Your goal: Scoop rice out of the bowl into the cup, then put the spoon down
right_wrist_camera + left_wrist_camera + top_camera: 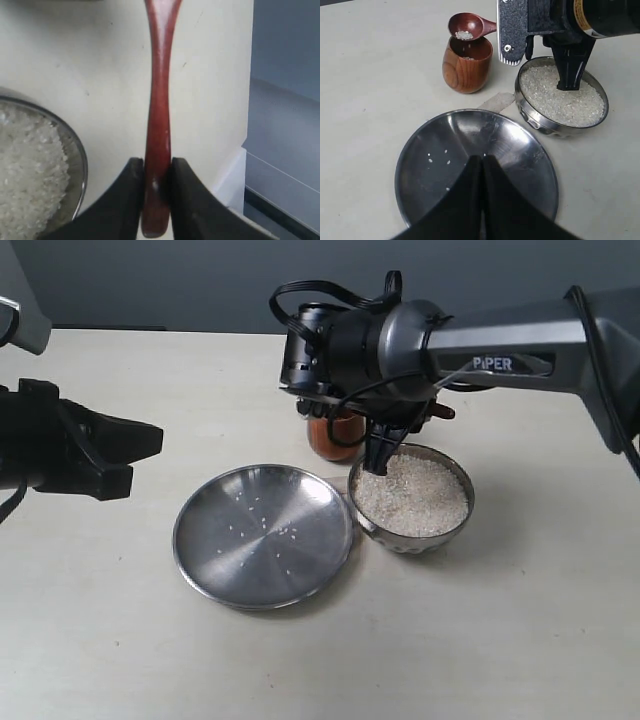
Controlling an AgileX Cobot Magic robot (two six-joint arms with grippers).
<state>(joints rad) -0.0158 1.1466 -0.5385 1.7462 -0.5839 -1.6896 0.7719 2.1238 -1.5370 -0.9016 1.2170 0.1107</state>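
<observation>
Rice (412,495) fills most of the steel bowl (410,538), which sits right of the plate (205,560), their rims touching or nearly so. The right claw (156,167) pinches the spoon (467,26) by its handle. The spoon's head holds a few grains directly over the cup (465,70), just beyond the bowl. Some grains seem to lie inside the cup, so the scooping looks done and the tipping in hand; setting the spoon down remains. The left claw (482,162) hangs closed and empty at the left. The table (520,640) is pale cream, with stray grains on the plate and a grey wall (150,280) behind.
</observation>
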